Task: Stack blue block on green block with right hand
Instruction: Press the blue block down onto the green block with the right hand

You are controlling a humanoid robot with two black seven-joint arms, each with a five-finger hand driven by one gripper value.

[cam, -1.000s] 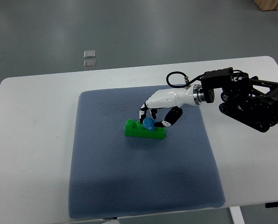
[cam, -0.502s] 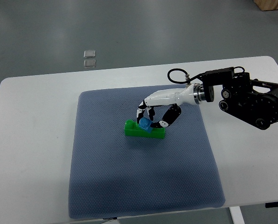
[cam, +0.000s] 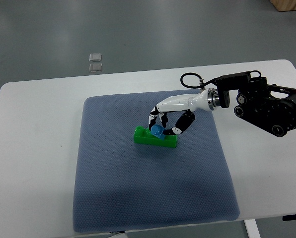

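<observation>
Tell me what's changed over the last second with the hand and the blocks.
Very little. The right hand keeps its fingers around the blue block on top of the green block; it drifted slightly left half a second ago and has come back right, with the wrist a touch higher. The block has not been let go. The green block, the mat and the table stayed put. The left arm is out of view.

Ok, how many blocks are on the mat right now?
2. The green block lies near the middle of the blue-grey mat; the blue block sits on top of it, gripped by the right robot hand. None looks hidden.
</observation>
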